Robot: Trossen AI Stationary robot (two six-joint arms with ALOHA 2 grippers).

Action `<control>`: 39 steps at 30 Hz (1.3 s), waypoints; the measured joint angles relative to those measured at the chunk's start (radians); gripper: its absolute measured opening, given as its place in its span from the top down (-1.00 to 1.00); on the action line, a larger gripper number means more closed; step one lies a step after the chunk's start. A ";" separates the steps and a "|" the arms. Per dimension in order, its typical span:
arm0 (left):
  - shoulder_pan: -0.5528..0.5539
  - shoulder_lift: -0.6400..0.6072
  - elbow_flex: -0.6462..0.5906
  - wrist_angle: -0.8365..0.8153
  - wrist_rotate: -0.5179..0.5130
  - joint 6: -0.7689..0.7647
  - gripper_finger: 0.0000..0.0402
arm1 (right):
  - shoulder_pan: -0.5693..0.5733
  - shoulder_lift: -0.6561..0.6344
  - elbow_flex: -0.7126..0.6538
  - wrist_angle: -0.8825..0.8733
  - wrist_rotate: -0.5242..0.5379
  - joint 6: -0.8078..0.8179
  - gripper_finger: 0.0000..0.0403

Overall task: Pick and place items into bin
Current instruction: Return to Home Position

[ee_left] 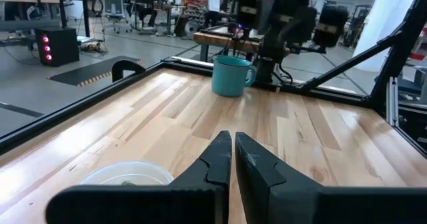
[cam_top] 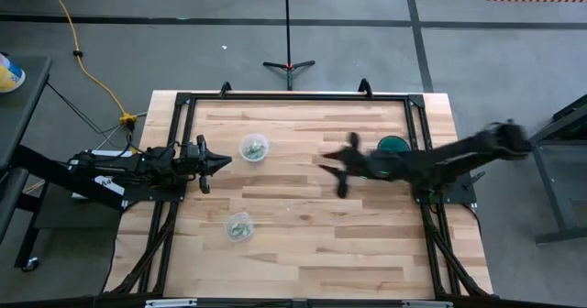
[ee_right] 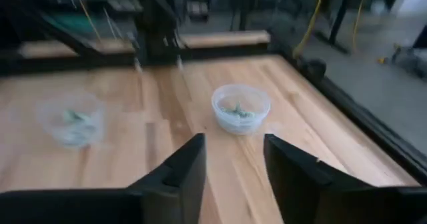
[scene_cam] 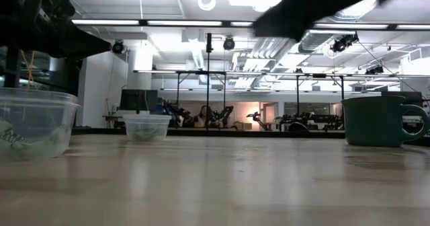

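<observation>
The items are tiny pale green pieces lying inside two clear cups. One cup (cam_top: 254, 148) (ee_right: 240, 109) (scene_cam: 146, 127) stands toward the far side of the table, and the other (cam_top: 239, 226) (ee_right: 70, 121) (scene_cam: 33, 122) toward the near side. My left gripper (cam_top: 225, 161) (ee_left: 232, 147) is shut and empty, hovering at the left just beside the far cup, whose rim (ee_left: 127, 174) shows under its fingers. My right gripper (cam_top: 330, 170) (ee_right: 233, 151) is open and empty. It hangs blurred above mid-table, right of both cups, facing them.
A teal mug (cam_top: 393, 145) (scene_cam: 376, 120) (ee_left: 230, 75) stands on the table's far right, next to the right arm. A black frame (cam_top: 293, 97) runs round the wooden tabletop. Bare wood lies between the cups and the mug.
</observation>
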 joint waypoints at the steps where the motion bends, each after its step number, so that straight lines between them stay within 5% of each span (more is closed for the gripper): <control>1: 0.000 0.000 0.000 0.000 0.000 0.000 0.72 | 0.020 -0.082 -0.074 0.032 0.020 0.000 0.33; 12: 0.000 0.000 0.000 0.000 0.002 0.000 0.72 | 0.152 -0.856 -0.552 0.066 0.093 -0.052 0.67; 17: 0.000 0.000 0.000 0.000 0.002 0.000 0.72 | 0.167 -1.051 -0.635 0.032 -0.082 -0.035 0.77; 25: 0.000 0.000 0.000 0.000 0.002 0.000 0.72 | 0.142 -1.103 -0.679 0.042 -0.179 -0.097 0.98; 39: 0.000 0.000 0.000 -0.001 0.015 -0.021 0.72 | -0.048 -1.103 -0.679 0.019 -0.249 -0.106 0.99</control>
